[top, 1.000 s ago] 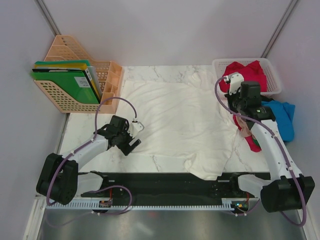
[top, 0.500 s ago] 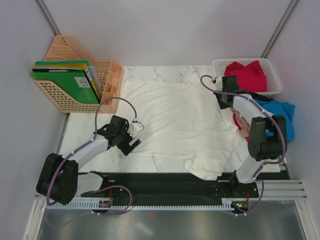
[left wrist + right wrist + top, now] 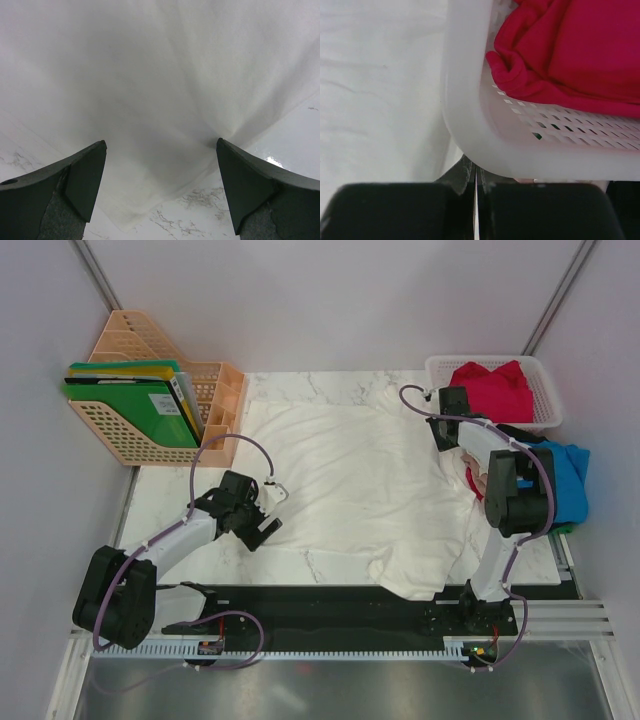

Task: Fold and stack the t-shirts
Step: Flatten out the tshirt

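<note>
You cannot see the tips of the right gripper (image 3: 475,175): the basket (image 3: 465,120) rim covers them. The right arm (image 3: 505,475) hides part of the blue shirt (image 3: 568,472), and the red shirt (image 3: 580,45) runs past the view's edge.

Marble table (image 3: 160,502): white t-shirt (image 3: 350,485) spread across it, peach file rack (image 3: 226,390) far left, mesh basket (image 3: 438,366) far right.

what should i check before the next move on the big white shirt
1. Large white cloth t-shirt spread out on the marble table: ok.
2. Left tool open over the shirt's edge: ok.
3. Right tool shut: ok; gripping cloth: cannot tell.
4. Right tool clear of the white plastic mesh basket: not ok, close by its corner.
5. Red cloth shirt in the basket, unfolded: not ok.
</note>
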Motion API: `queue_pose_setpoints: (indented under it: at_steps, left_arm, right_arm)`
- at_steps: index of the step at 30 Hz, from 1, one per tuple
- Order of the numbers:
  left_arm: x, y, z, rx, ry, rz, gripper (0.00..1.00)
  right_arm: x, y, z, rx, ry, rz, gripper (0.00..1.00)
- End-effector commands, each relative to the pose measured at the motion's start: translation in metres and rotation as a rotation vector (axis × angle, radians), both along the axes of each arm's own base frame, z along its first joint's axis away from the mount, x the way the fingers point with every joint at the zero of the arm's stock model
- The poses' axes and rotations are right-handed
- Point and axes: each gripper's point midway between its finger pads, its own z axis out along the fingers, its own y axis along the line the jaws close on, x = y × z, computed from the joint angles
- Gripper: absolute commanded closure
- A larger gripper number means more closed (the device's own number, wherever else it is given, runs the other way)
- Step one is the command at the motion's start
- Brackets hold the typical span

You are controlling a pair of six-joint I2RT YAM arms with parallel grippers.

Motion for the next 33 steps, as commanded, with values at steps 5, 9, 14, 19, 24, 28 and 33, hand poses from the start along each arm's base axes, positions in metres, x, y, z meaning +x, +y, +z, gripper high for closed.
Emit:
queue_pose_setpoints:
  at_steps: [5, 9, 14, 19, 24, 28, 33]
  left_arm:
    - [-0.026, 0.018, -0.023, 0.085, 0.095, 0.013, 0.02]
    - [-0.025, 0.017, -0.023, 0.082, 0.098, 0.012, 0.02]
    - [-0.024, 0.017, -0.022, 0.083, 0.096, 0.011, 0.02]
    - [-0.025, 0.019, -0.020, 0.086, 0.084, 0.014, 0.02]
    - [-0.026, 0.018, -0.021, 0.083, 0.090, 0.012, 0.02]
    - [-0.025, 0.017, -0.020, 0.079, 0.089, 0.010, 0.02]
    - [-0.025, 0.017, -0.021, 0.080, 0.089, 0.012, 0.02]
  right_arm:
    - [0.000, -0.014, -0.033, -0.038, 0.025, -0.041, 1.00]
    - [-0.005, -0.015, -0.040, -0.045, 0.045, -0.038, 1.00]
    - [-0.008, -0.017, -0.048, -0.054, 0.062, -0.041, 1.00]
    - [-0.009, -0.024, -0.046, -0.087, 0.056, -0.056, 1.00]
    - [-0.014, -0.031, -0.039, -0.118, 0.050, -0.073, 1.00]
    - [-0.016, -0.043, -0.031, -0.170, 0.038, -0.129, 1.00]
    - [-0.015, -0.061, -0.024, -0.263, 0.014, -0.217, 1.00]
